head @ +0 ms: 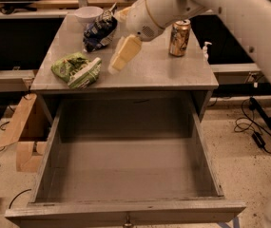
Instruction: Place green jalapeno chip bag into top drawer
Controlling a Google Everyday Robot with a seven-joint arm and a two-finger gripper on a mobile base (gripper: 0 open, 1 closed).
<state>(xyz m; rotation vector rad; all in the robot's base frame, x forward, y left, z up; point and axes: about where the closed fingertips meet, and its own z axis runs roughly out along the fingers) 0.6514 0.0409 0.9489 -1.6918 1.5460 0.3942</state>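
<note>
The green jalapeno chip bag [77,69] lies crumpled on the grey table top [159,75], near its front left corner. The top drawer [125,175] is pulled wide open below the table, its bare floor showing and a small knob at the front. My gripper [121,55] hangs over the middle of the table top, just right of the green bag and apart from it, with its pale fingers pointing down and left. It holds nothing that I can see.
A dark blue-black chip bag [98,30] and a white bowl [88,14] sit at the back left of the table. A brown soda can [179,37] stands at the right. A cardboard box [23,132] stands on the floor left of the drawer; cables lie right.
</note>
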